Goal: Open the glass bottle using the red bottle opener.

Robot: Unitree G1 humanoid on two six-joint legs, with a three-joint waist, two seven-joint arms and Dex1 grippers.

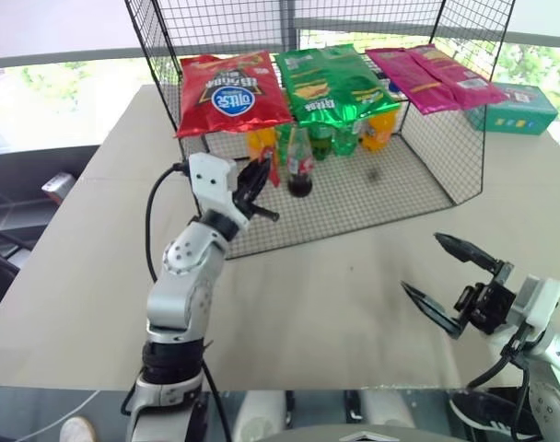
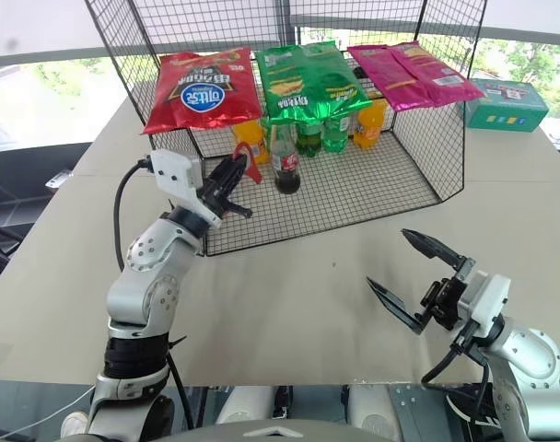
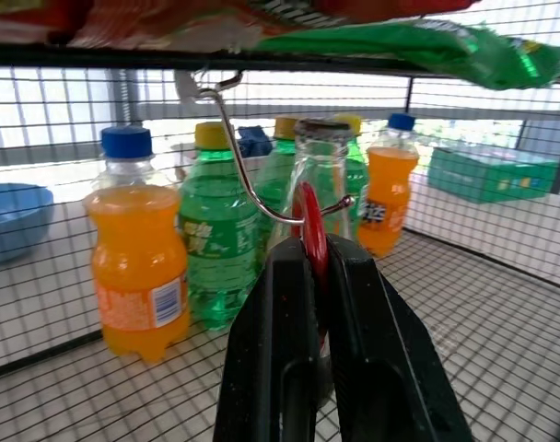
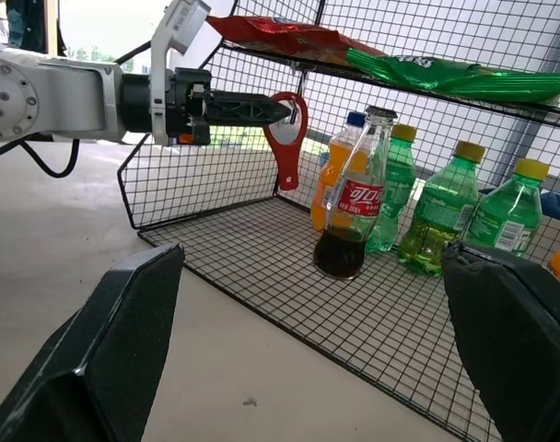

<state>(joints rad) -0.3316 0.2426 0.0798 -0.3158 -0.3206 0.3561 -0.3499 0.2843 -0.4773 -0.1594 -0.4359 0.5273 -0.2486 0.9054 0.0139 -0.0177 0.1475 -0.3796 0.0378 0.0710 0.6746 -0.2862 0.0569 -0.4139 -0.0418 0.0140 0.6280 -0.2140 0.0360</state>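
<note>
Right wrist view: left pincer [image 4: 285, 110] pinching flat red bottle opener [image 4: 286, 138]; right pincer [image 1: 453, 282] spread; contoured glass bottle [image 4: 352, 204] upright.

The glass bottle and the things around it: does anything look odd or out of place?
Nothing is spilled or tipped. The glass bottle stands upright, cap on, only partly full. The red bottle opener hangs on a hook, pinched by the left gripper.

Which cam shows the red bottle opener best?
Right wrist view: the red bottle opener shows flat-on, ring head up and handle down, pinched by the left gripper. Left wrist view catches it edge-on between the fingers. Eye views show a small red sliver.
</note>
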